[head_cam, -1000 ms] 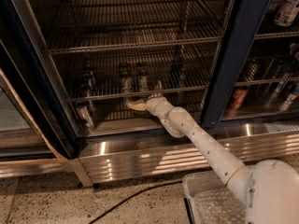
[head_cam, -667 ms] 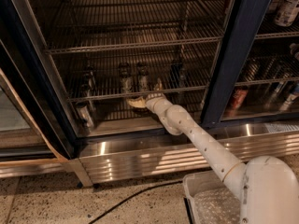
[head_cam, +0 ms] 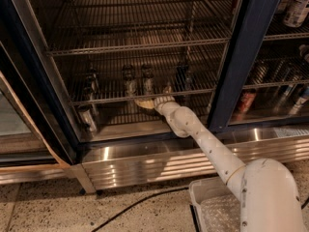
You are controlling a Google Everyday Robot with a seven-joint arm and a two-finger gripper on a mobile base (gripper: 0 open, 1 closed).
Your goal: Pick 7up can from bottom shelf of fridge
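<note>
— Chrome wire shelves (head_cam: 145,45) and dark door frames: is that the fridge (head_cam: 241,57)?

— Yes, with its door open. The 7up can (head_cam: 87,119) stands upright on the bottom level at the far left, close to the left frame.

— And your gripper (head_cam: 145,103)?

— Mine is inside the fridge, low in the middle, just under the front edge of the lowest wire shelf and well apart from the can. My jaws are open.

— What else is around?

— Two cans (head_cam: 130,83) sit just behind my gripper, with a darker can (head_cam: 182,76) to their right. A red can (head_cam: 246,101) is behind the right-hand glass. My arm (head_cam: 212,149) crosses the ribbed steel base (head_cam: 145,161).
</note>
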